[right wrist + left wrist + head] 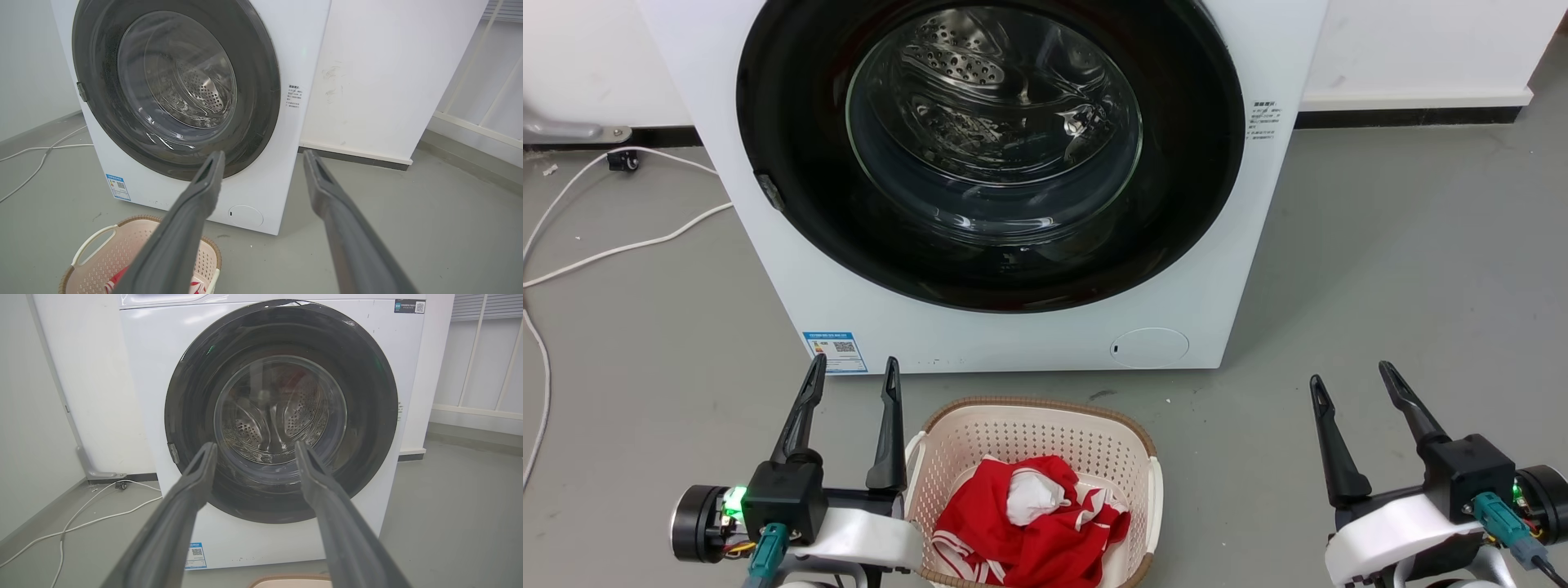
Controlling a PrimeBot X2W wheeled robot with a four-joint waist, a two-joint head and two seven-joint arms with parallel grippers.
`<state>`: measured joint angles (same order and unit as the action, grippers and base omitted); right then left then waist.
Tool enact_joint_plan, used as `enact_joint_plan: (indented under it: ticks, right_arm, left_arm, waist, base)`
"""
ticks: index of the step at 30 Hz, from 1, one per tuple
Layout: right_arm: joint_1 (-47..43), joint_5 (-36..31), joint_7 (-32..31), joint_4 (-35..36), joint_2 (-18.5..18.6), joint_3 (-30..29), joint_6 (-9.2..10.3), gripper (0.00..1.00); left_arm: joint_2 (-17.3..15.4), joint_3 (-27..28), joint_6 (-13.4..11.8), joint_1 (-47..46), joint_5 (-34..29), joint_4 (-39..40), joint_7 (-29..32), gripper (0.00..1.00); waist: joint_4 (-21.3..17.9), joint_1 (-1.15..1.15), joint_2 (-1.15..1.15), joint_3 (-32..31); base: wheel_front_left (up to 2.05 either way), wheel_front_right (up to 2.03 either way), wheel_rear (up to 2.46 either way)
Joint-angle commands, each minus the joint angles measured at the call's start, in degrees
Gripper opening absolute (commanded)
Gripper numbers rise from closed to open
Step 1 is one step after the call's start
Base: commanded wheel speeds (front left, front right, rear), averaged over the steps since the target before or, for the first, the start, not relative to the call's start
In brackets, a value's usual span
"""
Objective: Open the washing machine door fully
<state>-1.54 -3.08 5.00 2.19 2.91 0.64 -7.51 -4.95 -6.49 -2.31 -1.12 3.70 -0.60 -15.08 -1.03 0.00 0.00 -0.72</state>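
Two pairs of fingers were spread wide and empty, well short of the washing machine [1013, 335]. The left fingers [800, 416], reaching for the small tab [768, 192] on the shut washing machine door [992, 122], could have slipped off its glossy rim. The laundry basket [1029, 404] might have been knocked, and the right fingers [1409, 404] stood aside.
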Motion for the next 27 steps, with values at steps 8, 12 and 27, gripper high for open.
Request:
enact_joint_plan:
  ticks: [8, 12, 27]
  right_arm:
    - [-0.5, 1.2, -0.2, -0.5, -0.1, -0.2, 0.04, 1.00]
    - [-0.4, 1.2, -0.2, -0.5, -0.1, -0.3, 0.03, 1.00]
    - [0.4, 5.6, 1.0, -0.6, -0.1, -0.6, 0.04, 0.00]
  left_arm:
    - [0.6, 0.8, 0.7, 0.6, 0.0, -0.6, -0.1, 1.00]
    - [0.9, 1.1, 0.9, 0.7, -0.2, -0.7, -0.1, 1.00]
    - [1.3, 1.9, 1.3, 0.3, -0.8, -0.9, -0.1, 1.00]
  waist:
    - [0.0, 0.00, 0.00, 0.1]
    - [-0.1, 0.00, 0.00, 0.1]
    - [-0.1, 0.00, 0.00, 0.5]
  base:
    - [0.00, 0.00, 0.00]
    - [0.00, 0.00, 0.00]
    - [0.00, 0.00, 0.00]
